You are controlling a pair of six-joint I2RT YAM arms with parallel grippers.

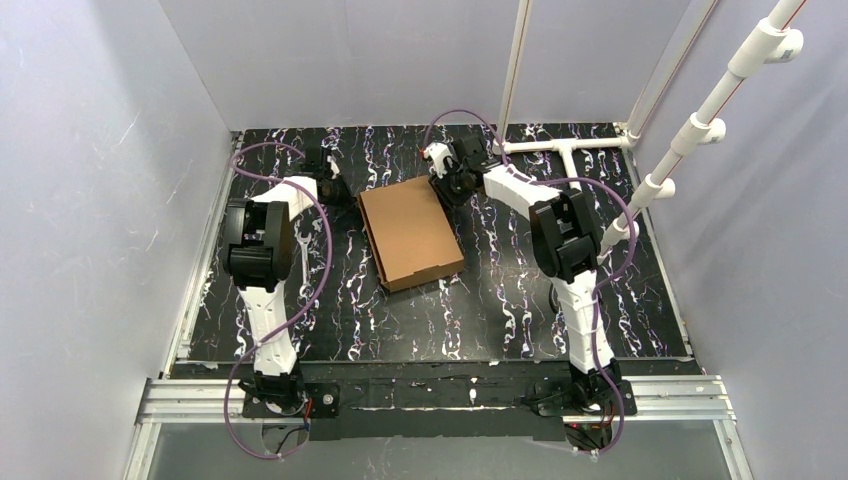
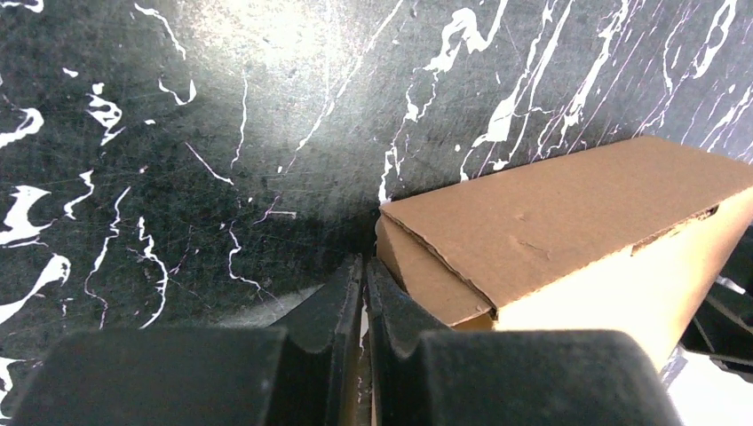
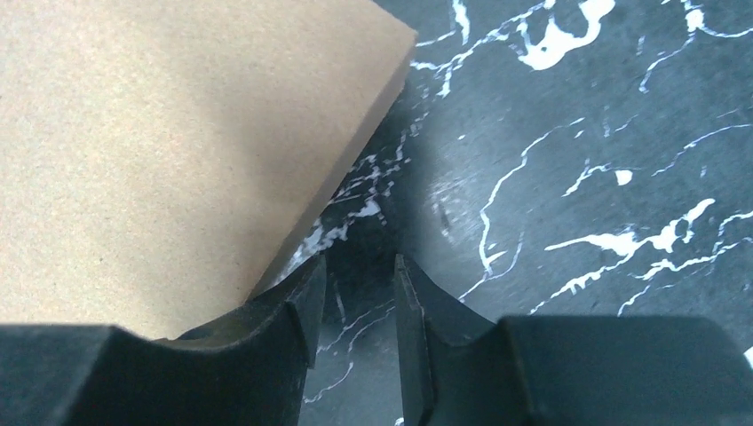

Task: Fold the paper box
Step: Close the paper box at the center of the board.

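Pale walls (image 1: 100, 150) close round a black table (image 1: 500, 300) veined with white, and white pipes (image 1: 700, 125) stand off the box's far right. The paper box (image 1: 410, 232) lies near the middle of the table. It is folded shut into a shallow brown rectangle, turned slightly askew, with its plain lid facing up.

The left gripper (image 2: 364, 266) sits low at the box's far left corner. Its jaws are drawn together, with only a hairline slit between them. From the left wrist, the inner finger (image 2: 400, 319) lies right against that corner, where the lid's edge overlaps the side wall and a short cut shows along the fold. Whether the finger presses on the cardboard I cannot tell.

The right gripper (image 3: 360, 266) is at the box's far right corner. Its jaws stand apart, with bare table showing in the gap. One finger (image 3: 275, 328) sits at the lid's edge and the other finger (image 3: 417, 328) is clear of the box, over the table. Neither finger is clamped on the cardboard.
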